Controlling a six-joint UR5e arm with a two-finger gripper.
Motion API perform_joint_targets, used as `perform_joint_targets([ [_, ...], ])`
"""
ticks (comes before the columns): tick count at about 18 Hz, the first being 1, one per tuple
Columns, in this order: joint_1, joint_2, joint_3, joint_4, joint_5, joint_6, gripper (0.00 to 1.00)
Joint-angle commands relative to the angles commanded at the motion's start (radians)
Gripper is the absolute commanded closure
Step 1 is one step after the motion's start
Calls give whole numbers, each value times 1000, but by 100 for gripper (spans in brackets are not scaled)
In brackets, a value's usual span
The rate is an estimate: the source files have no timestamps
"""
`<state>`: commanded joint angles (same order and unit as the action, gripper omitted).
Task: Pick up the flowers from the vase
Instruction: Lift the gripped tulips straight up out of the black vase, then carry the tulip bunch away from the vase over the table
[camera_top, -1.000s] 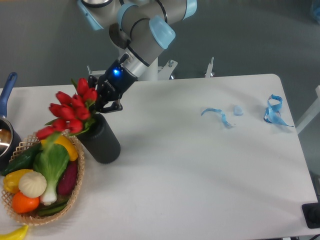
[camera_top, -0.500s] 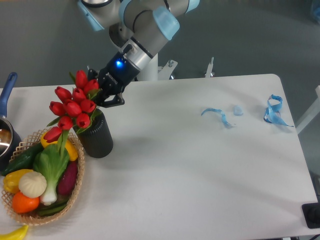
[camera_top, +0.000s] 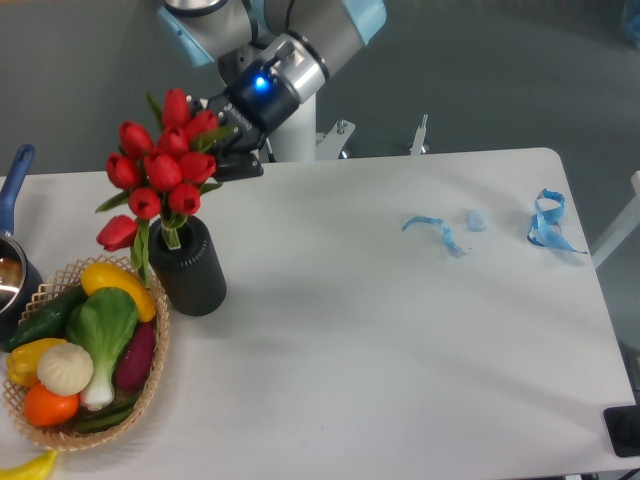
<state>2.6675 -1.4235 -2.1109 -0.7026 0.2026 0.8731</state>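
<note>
The flowers (camera_top: 160, 172), a bunch of red tulip buds with green leaves, are lifted at the left of the table. Their stem ends (camera_top: 172, 236) still reach the mouth of the black ribbed vase (camera_top: 190, 272), which stands upright. My gripper (camera_top: 222, 142) is shut on the upper right side of the bunch, above and behind the vase. Its fingertips are partly hidden by buds and leaves.
A wicker basket (camera_top: 150, 385) of toy vegetables stands just left of and in front of the vase. A pot with a blue handle (camera_top: 12, 180) is at the left edge. Blue ribbon scraps (camera_top: 547, 225) (camera_top: 436, 229) lie at the right. A black object (camera_top: 625, 430) sits at the front right corner.
The gripper has risen up and back with the flowers, drawing the bunch upward out of the vase. The vase, tilted a second ago, now stands upright.
</note>
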Motion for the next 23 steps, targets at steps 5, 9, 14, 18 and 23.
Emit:
perform_joint_targets([
  [5,109,-14,103,-2,-110,-153,100],
  [9,219,-20,132,0,-144,-165,100],
  [14,256,-149,167,2,-120,45,100],
  [18,275,-218,238,0,53,67,100],
  [23,272,-245,330,-3,419,67,100],
])
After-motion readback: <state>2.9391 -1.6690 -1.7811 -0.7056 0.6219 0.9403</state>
